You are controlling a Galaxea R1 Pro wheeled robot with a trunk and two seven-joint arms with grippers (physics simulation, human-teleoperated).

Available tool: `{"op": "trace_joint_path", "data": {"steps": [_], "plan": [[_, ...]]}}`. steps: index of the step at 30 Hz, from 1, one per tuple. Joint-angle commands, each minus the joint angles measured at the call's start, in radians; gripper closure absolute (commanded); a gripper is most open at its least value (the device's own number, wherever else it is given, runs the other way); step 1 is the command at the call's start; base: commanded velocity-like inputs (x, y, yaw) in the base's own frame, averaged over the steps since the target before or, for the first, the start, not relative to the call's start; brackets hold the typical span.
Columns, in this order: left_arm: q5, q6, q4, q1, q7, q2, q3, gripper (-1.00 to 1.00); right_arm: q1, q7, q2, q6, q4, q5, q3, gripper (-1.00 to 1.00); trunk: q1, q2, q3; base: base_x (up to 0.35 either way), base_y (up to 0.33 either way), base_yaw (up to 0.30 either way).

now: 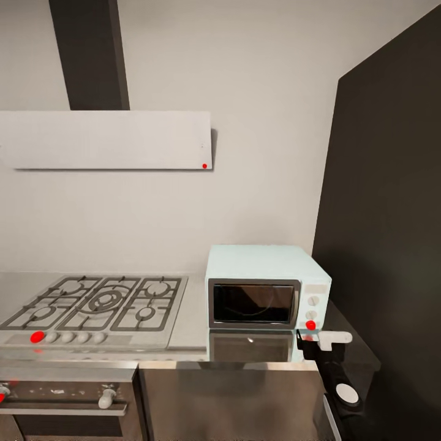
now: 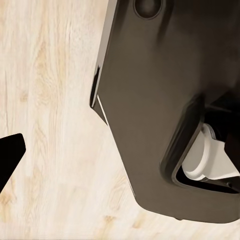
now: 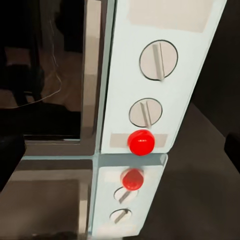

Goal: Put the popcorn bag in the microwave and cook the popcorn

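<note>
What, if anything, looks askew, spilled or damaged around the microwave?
Nothing stands out. The microwave sits square on the countertop, door shut, beside the gas hob. The right pincer hovers near its red light.

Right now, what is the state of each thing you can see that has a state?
microwave: door closed, standing on the countertop.
red light: showing under the two knobs.
gas hob: no flame visible.
right tool: close to the red light; open or shut unclear.

Glossy pale grey countertop (image 1: 190, 318), microwave (image 1: 266, 285) at its right end, steel gas hob (image 1: 98, 303) at its left.
</note>
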Motion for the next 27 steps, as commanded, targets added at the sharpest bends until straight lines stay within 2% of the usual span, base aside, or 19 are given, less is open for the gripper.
{"op": "trace_joint_path", "data": {"steps": [1, 4, 9, 11, 17, 27], "plan": [[-0.004, 0.007, -0.003, 0.001, -0.004, 0.0, 0.006, -1.0, 0.0, -0.002, 0.001, 0.002, -0.001, 0.01, -0.001, -1.0, 0.0, -0.001, -0.002, 0.0, 0.0, 0.0], [-0.004, 0.007, -0.002, 0.001, -0.004, 0.0, 0.006, -1.0, 0.0, -0.002, 0.001, 0.002, -0.001, 0.007, -0.002, -1.0, 0.0, -0.001, -0.006, 0.0, 0.0, 0.0], [-0.004, 0.007, -0.002, 0.001, -0.004, 0.0, 0.006, -1.0, 0.0, 0.0, 0.001, 0.002, 0.002, -0.065, -0.002, -1.0, 0.0, -0.001, -0.014, 0.0, 0.0, 0.0], [-0.004, 0.007, -0.002, 0.001, -0.004, 0.0, 0.006, -1.0, 0.0, 0.001, 0.0, 0.001, 0.006, -0.075, -0.001, -1.0, 0.0, -0.001, -0.017, 0.0, 0.0, 0.0], [-0.004, 0.007, -0.002, 0.001, -0.004, 0.001, 0.006, -1.0, 0.0, 0.001, -0.001, 0.001, 0.019, -0.08, 0.0, -1.0, 0.0, -0.001, -0.027, 0.034, 0.0, 0.0], [-0.004, 0.006, -0.002, 0.001, -0.003, 0.007, 0.008, -1.0, 0.0, -0.001, -0.001, -0.004, 0.089, -0.08, -0.001, -1.0, 0.0, -0.001, -0.043, 0.174, 0.0, 0.0]]}}
